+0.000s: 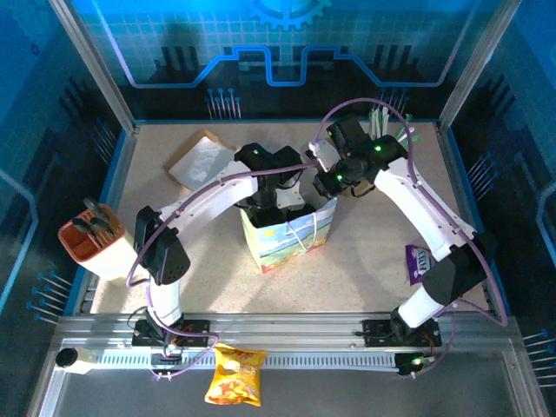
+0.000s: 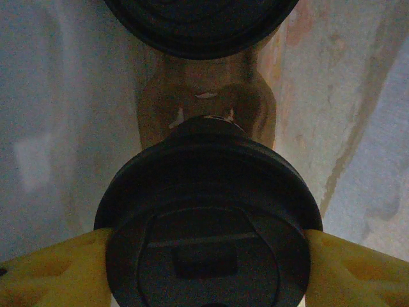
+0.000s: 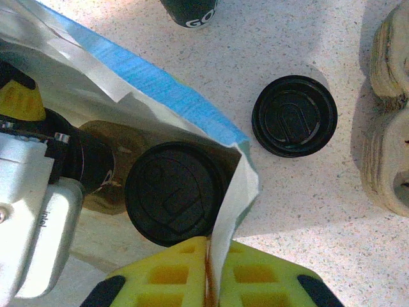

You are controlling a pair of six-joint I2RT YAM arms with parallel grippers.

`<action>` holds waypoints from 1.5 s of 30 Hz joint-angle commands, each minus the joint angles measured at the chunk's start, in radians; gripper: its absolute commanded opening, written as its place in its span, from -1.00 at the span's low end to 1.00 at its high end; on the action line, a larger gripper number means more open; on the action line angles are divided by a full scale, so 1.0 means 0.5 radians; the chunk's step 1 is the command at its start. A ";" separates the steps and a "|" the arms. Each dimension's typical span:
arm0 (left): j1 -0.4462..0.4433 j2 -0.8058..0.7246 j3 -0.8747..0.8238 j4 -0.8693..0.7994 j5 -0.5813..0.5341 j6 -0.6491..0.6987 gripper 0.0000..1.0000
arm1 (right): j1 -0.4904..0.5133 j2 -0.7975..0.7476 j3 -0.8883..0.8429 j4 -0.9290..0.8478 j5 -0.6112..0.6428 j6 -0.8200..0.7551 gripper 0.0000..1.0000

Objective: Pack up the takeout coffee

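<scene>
The takeout coffee (image 2: 208,236), a cup with a round black lid, sits between my left gripper's yellow fingers (image 2: 51,272), which are shut on it inside the paper bag (image 1: 287,234). A second black-lidded cup (image 3: 176,192) stands further in on the bag's floor. From above, my left gripper (image 1: 271,195) reaches down into the bag's open mouth. My right gripper (image 3: 220,275) is shut on the bag's white upper edge (image 3: 233,198) at the far right corner and holds the mouth open. The second cup's paper body is hidden under its lid.
A stack of black lids (image 3: 294,115) lies on the table just outside the bag, with a pulp cup carrier (image 3: 390,128) to its right. An orange caddy (image 1: 95,234) stands at the left edge and a purple packet (image 1: 417,261) at the right. Brown paper (image 1: 201,161) lies at the back left.
</scene>
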 commanded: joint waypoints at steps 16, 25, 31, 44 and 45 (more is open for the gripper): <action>0.018 0.007 0.005 -0.039 -0.004 -0.059 -0.04 | -0.032 -0.006 -0.016 -0.019 0.002 -0.014 -0.75; 0.022 0.007 -0.003 -0.030 -0.004 -0.052 -0.04 | -0.032 0.003 -0.010 -0.019 0.004 -0.014 -0.75; 0.023 0.004 -0.008 -0.031 -0.004 -0.049 -0.04 | -0.031 0.000 -0.016 -0.017 0.004 -0.015 -0.75; 0.024 -0.002 -0.011 -0.028 -0.008 -0.047 -0.04 | -0.033 -0.006 -0.026 -0.016 0.003 -0.015 -0.75; 0.023 -0.002 -0.009 -0.029 -0.007 -0.048 -0.04 | -0.032 -0.007 -0.025 -0.016 0.004 -0.015 -0.75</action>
